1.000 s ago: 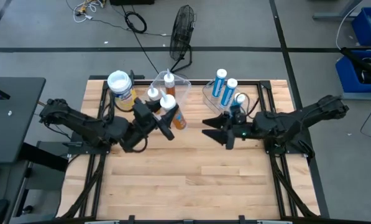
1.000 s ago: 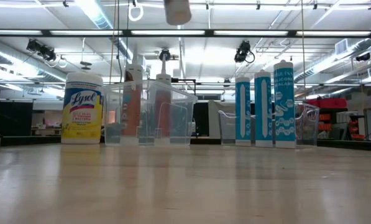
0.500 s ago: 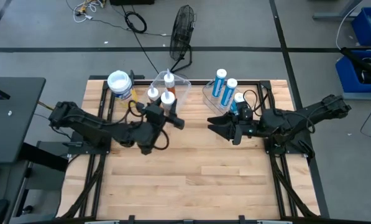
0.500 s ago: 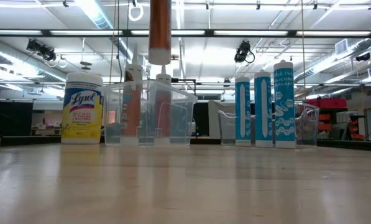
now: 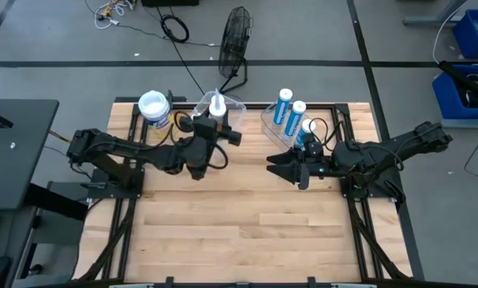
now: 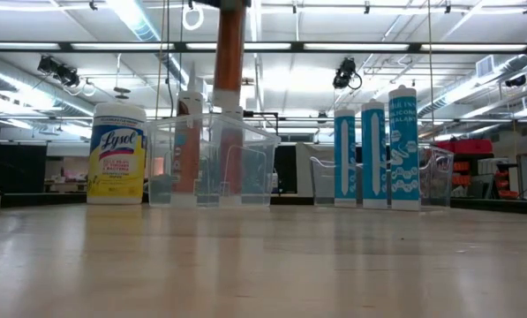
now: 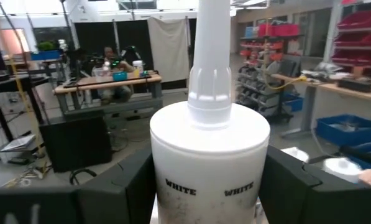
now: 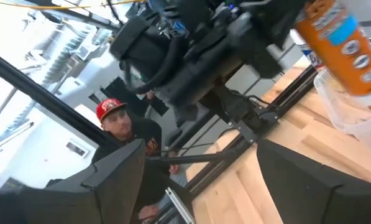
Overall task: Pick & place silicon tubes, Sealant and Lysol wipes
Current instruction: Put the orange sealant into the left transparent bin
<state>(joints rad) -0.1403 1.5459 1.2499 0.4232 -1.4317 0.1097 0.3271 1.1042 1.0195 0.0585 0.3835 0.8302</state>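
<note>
My left gripper (image 5: pixel 213 132) is shut on an orange tube (image 6: pixel 229 53) with a white nozzle (image 7: pixel 211 56). It holds the tube upright over a clear bin (image 6: pixel 245 163) at the back of the table, where two more tubes stand. My right gripper (image 5: pixel 283 168) hovers open with nothing between its fingers, beside a second clear bin (image 5: pixel 269 122) that holds three blue tubes (image 6: pixel 373 155). The yellow Lysol wipes (image 5: pixel 154 109) canister stands on its base left of the first bin. My left gripper pinches the tube's upper body (image 7: pixel 173 193), just under its white shoulder, between its two fingers (image 7: pixel 120 186). The fingers reach in level and lie across the tube. The tube hangs upright, nozzle up, lifted clear of the table, with its lower end (image 6: pixel 222 99) just above the bin's rim.
The near half of the wooden table (image 5: pixel 247 232) lies bare. In the right wrist view a person in a red cap (image 8: pixel 120 124) shows beyond the table. A fan (image 5: pixel 237 36) and cables lie on the floor behind the far edge.
My left gripper has carried the orange tube toward the table's far edge and down, over the clear bin. The tube has swung from tilted to upright, and its lower end has sunk to just above the bin's rim.
</note>
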